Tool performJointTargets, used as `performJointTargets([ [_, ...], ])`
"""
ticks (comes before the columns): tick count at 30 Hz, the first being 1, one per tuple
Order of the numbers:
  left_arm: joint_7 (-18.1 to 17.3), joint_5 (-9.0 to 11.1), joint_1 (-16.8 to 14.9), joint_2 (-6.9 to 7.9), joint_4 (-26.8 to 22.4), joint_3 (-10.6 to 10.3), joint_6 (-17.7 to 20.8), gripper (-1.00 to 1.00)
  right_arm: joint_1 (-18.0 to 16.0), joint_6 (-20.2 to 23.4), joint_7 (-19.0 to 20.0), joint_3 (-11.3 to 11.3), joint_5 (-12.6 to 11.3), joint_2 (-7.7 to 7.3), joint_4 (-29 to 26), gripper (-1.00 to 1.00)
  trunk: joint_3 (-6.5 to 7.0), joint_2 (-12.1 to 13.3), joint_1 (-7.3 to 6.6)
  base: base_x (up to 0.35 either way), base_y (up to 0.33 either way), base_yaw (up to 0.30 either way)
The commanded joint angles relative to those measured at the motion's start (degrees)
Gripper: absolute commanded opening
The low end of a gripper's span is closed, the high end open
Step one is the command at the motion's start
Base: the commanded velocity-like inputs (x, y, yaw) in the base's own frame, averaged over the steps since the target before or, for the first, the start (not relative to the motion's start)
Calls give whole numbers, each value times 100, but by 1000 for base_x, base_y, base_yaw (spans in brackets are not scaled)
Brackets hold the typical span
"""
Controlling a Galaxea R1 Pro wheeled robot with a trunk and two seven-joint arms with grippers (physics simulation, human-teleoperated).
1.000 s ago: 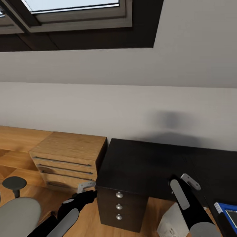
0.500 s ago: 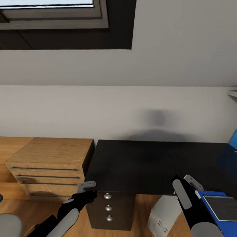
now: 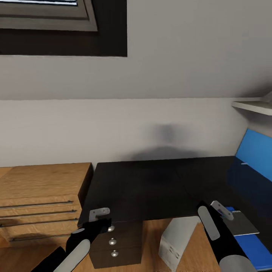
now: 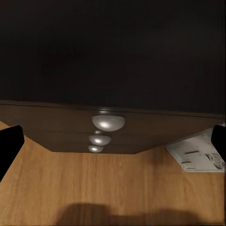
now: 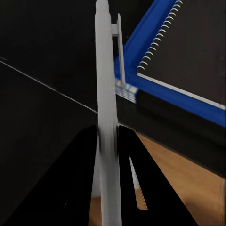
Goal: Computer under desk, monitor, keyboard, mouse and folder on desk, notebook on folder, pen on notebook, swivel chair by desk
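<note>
**Pen held in my right gripper above the desk's near edge**

My right gripper point(image 5: 107, 155) has its two black fingers pressed against a pen point(image 5: 107, 108), a thin pale grey stick with a clip, which stands up between them. In the head view that gripper point(image 3: 223, 210) hangs at the lower right, over the near edge of the desk point(image 3: 151, 189).

Just beyond the pen lies the notebook point(image 5: 188, 52), a dark grey rectangle with a spiral binding along one side. It lies flat on the folder point(image 5: 141, 47), bright blue with white page edges. Both sit on the desk at its near right, and in the head view the notebook point(image 3: 241, 224) lies on the folder point(image 3: 253, 245) just right of my right gripper.

The desk top is glossy black, with a blue back panel point(image 3: 255, 155) at its far right. Under the desk, on the wood floor point(image 3: 151, 234), stands the computer point(image 3: 175, 241), a light grey-white box.

At the desk's left end is a dark drawer unit point(image 3: 117, 245) with three round knobs point(image 4: 108, 122). My left gripper point(image 3: 99, 214) hangs just in front of that unit, its jaws spread wide, holding nothing.

Left of the desk, touching it or nearly so, stand light oak drawers point(image 3: 37, 204) with long bar handles. Behind everything is a pale grey wall point(image 3: 151, 113), with a skylight point(image 3: 45, 15) at upper left.
</note>
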Motion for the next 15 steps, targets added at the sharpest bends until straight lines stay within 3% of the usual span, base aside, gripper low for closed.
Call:
performJointTargets([
  [1, 44, 33, -8, 5, -9, -14, 7, 100, -4, 35, -17, 0, -22, -1, -10, -100, -10, -9, 2, 0, 0, -250],
  [8, 44, 33, -8, 5, -10, -20, 7, 100, -4, 35, -20, 1, -25, 0, -10, -100, -10, -9, 2, 0, 0, -175],
  [15, 44, 33, -8, 5, -10, -33, 7, 100, -4, 30, -16, 3, -20, 4, -10, -100, -10, -9, 2, 0, 0, -61],
])
